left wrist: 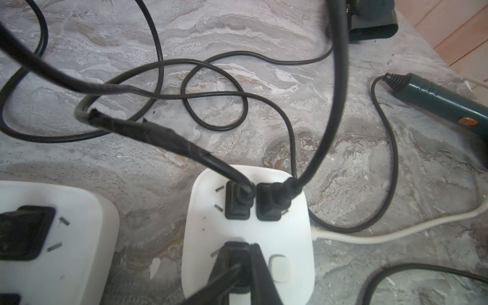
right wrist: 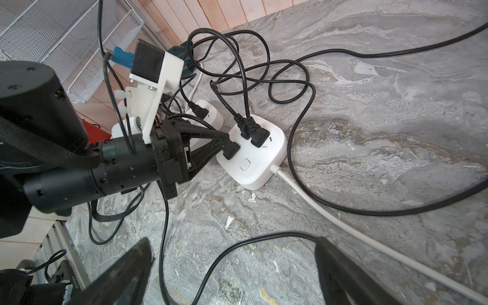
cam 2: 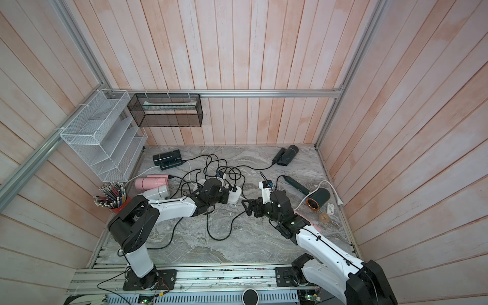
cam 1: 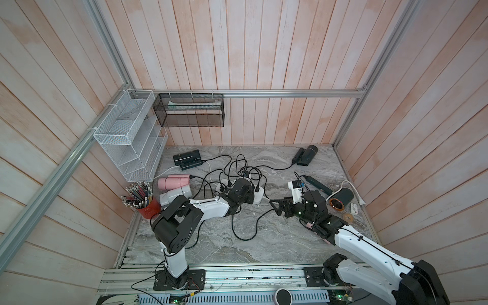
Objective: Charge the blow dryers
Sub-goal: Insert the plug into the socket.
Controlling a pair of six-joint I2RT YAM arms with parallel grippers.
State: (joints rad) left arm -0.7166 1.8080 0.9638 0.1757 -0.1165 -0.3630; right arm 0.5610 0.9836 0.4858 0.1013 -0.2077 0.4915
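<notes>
Several blow dryers lie round the marble table: a black one (cam 1: 186,158) at the back left, another black one (cam 1: 307,154) at the back right, a pink one (cam 1: 173,181) and a pale grey one (cam 1: 175,196) at the left, a dark one with a copper mouth (cam 1: 342,199) at the right. My left gripper (left wrist: 241,245) is shut on a black plug (left wrist: 235,249) seated in the white power strip (left wrist: 285,232), beside two other plugs (left wrist: 252,203). My right gripper (right wrist: 232,264) hangs open just above the table, right of the strip, with a black cord (right wrist: 237,248) lying under it.
A second white power strip (left wrist: 66,237) sits close by on the left. Tangled black cords (cam 1: 237,169) cover the table's middle. A white cable (right wrist: 343,224) runs from the strip. A red pencil cup (cam 1: 148,208), a white wire rack (cam 1: 132,137) and a black mesh basket (cam 1: 188,111) line the left.
</notes>
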